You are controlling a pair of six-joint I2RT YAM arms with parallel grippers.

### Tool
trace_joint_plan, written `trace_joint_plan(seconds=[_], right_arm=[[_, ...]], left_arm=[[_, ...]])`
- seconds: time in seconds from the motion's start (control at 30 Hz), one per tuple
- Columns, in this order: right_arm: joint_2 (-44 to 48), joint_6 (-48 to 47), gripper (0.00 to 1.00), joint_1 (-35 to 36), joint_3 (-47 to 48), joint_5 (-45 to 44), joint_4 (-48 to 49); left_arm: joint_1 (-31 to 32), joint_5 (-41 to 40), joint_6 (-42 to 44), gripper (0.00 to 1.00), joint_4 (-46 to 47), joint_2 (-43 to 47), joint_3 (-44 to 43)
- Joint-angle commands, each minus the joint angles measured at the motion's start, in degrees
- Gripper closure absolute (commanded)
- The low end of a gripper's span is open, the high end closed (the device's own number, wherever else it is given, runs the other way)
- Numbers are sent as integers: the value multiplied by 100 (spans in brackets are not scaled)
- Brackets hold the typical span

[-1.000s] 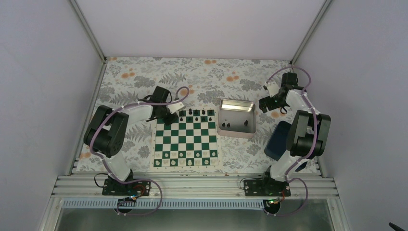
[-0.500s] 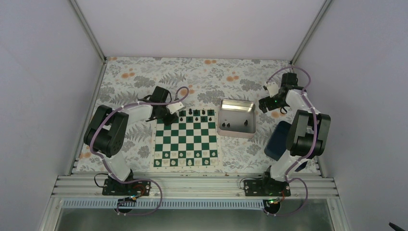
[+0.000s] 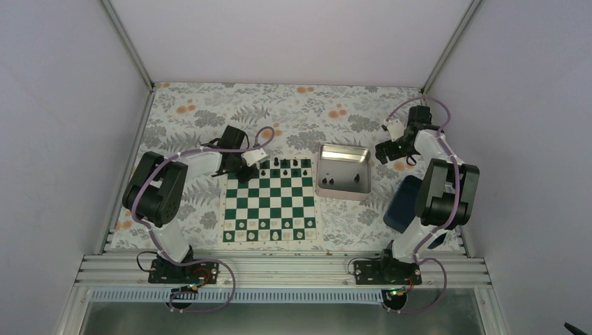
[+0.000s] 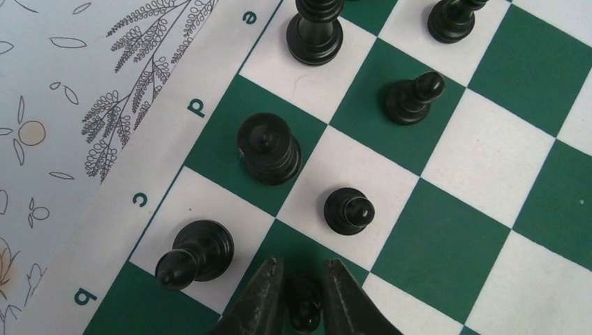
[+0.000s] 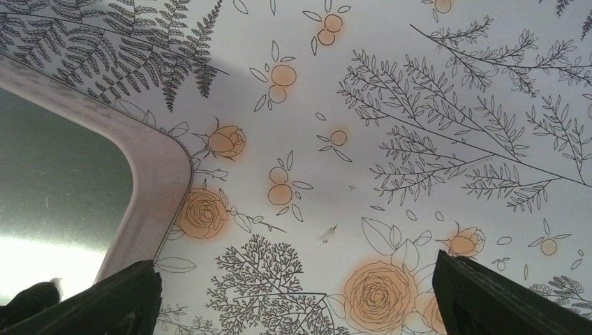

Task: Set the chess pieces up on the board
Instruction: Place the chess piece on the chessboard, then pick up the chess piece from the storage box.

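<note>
The green and white board (image 3: pixel 269 202) lies between the arms. My left gripper (image 3: pixel 246 171) is over its far left corner. In the left wrist view the left gripper (image 4: pixel 302 269) is opening around a small black pawn (image 4: pixel 305 307) that stands on a green square. Around it stand other black chess pieces: a bishop (image 4: pixel 195 252), a queen (image 4: pixel 269 148) and two pawns (image 4: pixel 349 209) (image 4: pixel 412 98). My right gripper (image 3: pixel 382 152) hovers right of the tray. Its jaws (image 5: pixel 297 279) are wide open over the floral cloth and hold nothing.
A silvery tray (image 3: pixel 342 150) with a few black pieces (image 3: pixel 331 183) sits right of the board; its rim (image 5: pixel 157 181) shows in the right wrist view. White pieces (image 3: pixel 269 235) line the board's near rows. A dark blue box (image 3: pixel 398 209) lies by the right arm.
</note>
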State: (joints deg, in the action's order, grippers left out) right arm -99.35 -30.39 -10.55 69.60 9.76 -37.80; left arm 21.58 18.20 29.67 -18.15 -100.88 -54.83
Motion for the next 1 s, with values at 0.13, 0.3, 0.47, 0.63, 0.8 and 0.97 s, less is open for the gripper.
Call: trace_joint_plan(seconds=[0.13,0.3,0.47,0.63,0.8,0.97], right_arm=[[-46,-41,0,22,-23,-14,11],[-29,-59,0,19,-26,5,14],[-31,-72,0,21,-28,8,17],[-14,-66,0,18,-9,8,22],[6,-63,0,23,-22,-4,28],[17,-37,0,23,7,68,-14]], left_arm=[[-33,-29,213,79,-395,121,-291],[-19,-217,358,78,-865,430,-673],[132,-202,513,77,-1731,585,-1497],[884,-453,608,71,-2333,389,-2708],[1635,-208,565,64,-2607,-483,-4127],[2180,169,423,63,-2573,-1612,-5354]])
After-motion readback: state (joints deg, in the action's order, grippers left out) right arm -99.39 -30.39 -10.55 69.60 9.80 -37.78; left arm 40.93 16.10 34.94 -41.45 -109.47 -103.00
